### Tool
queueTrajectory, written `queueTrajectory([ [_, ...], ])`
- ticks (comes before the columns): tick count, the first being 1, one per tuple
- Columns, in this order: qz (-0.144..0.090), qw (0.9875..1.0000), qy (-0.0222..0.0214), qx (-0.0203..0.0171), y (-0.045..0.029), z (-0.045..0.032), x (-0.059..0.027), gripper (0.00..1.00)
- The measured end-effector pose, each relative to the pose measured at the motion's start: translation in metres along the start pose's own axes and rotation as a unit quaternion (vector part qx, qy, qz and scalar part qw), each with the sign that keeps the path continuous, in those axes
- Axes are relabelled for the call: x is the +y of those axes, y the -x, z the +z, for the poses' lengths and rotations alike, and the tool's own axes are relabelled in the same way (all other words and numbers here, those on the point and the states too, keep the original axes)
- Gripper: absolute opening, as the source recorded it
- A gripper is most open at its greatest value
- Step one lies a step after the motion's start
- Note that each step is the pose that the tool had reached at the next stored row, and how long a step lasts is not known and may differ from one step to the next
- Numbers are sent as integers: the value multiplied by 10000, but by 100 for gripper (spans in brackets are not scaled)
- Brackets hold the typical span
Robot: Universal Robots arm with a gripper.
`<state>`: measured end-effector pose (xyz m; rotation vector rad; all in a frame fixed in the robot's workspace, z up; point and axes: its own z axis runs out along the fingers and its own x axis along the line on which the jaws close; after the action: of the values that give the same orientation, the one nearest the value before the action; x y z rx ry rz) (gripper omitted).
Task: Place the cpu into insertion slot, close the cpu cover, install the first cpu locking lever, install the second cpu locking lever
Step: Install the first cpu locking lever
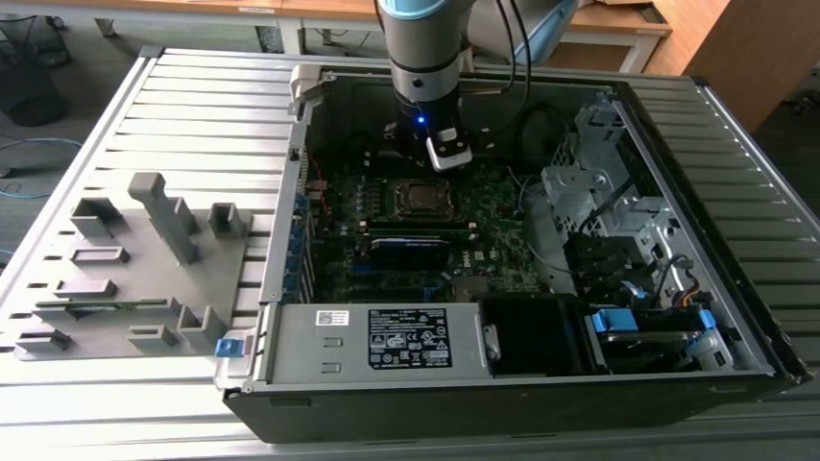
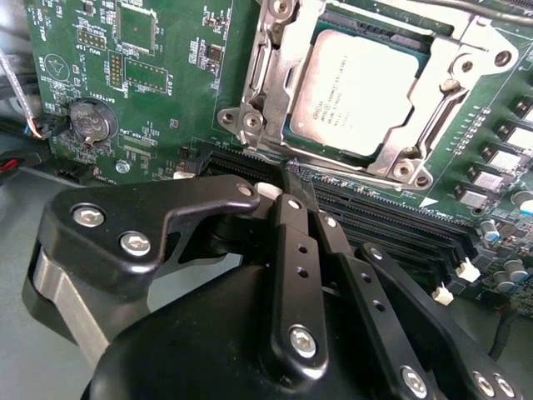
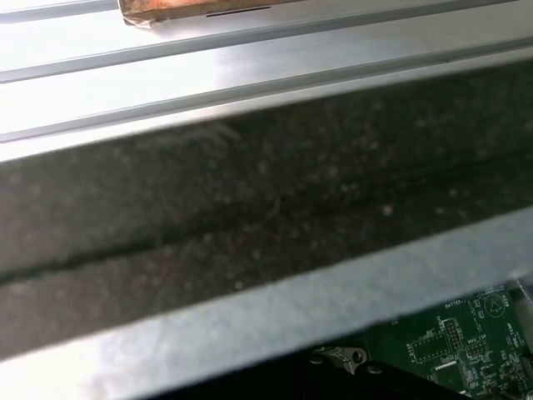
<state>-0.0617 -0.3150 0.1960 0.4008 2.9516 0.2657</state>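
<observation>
The cpu (image 2: 358, 92) lies flat in the insertion slot (image 2: 310, 133), its dull silver top showing through the square window of the cpu cover (image 2: 279, 79), which lies closed down around it as a silver-grey frame. In the exterior view the same socket sits near the middle of the motherboard (image 1: 494, 226), with the cpu (image 1: 420, 198) a small square inside the metal rim.

In the second wrist view the pincer (image 2: 293, 185) hovers just beside the socket, at about 7 o'clock from the chip, its black fingers (image 2: 291, 250) drawn together to a narrow tip with nothing between them; it is closed and empty. The tip stands over the long black memory slots (image 2: 391, 221) that run alongside the socket. At 9 o'clock from the chip, well apart across the green board, sits a round coin battery (image 2: 90, 122).

In the exterior view the pincer (image 1: 448, 163) hangs at 12 o'clock from the socket, just above it, under the grey arm (image 1: 423, 48). The motherboard lies inside an open computer case (image 1: 282, 173); a silver power supply (image 1: 372, 341) sits at 6 o'clock from the socket. The case rests on a ribbed metal surface (image 1: 192, 106), and a grey fixture tray (image 1: 129, 269) lies at 9 o'clock from the case.

In the first wrist view a dark case wall (image 3: 266, 208) crosses the frame.
</observation>
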Motion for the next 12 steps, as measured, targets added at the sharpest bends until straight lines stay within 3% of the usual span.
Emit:
queueTrajectory([
  [12,0,10000,3,-1,1,-1,-1,11],
])
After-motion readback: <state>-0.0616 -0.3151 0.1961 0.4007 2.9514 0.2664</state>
